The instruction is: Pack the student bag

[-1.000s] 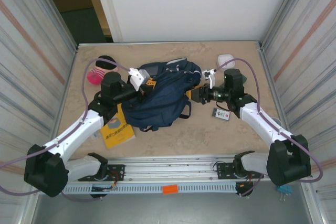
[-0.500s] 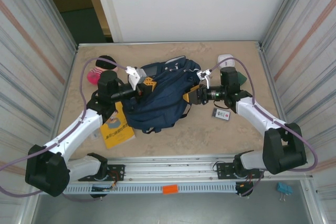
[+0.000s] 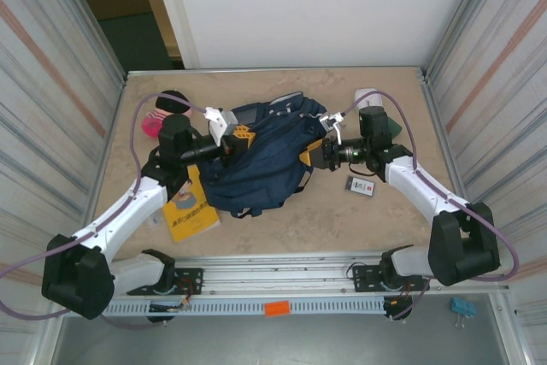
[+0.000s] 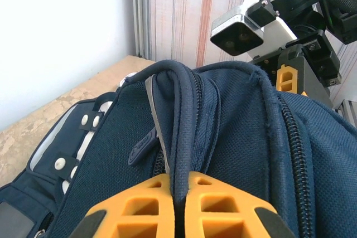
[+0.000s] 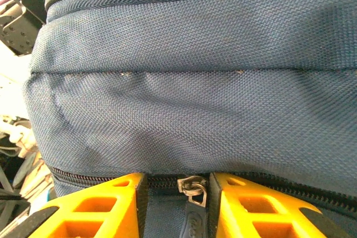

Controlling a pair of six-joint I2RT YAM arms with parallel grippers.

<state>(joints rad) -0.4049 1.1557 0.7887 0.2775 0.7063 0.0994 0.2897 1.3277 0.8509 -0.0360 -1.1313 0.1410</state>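
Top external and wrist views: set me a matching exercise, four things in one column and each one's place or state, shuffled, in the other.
Things:
1. left gripper
2. right gripper
3. yellow book
4. small grey card

Places or states:
a. flat on the table beside the right arm
b. shut on the dark strap of the student bag
c. jaws apart, either side of a zipper pull
d. on the table, partly under the left arm

Pairs: 1-b, 2-c, 3-d, 4-a

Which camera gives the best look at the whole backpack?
The top camera: the backpack sits whole in frame. The left wrist camera shows its carry handle up close; the right wrist camera shows its side and a zipper pull.
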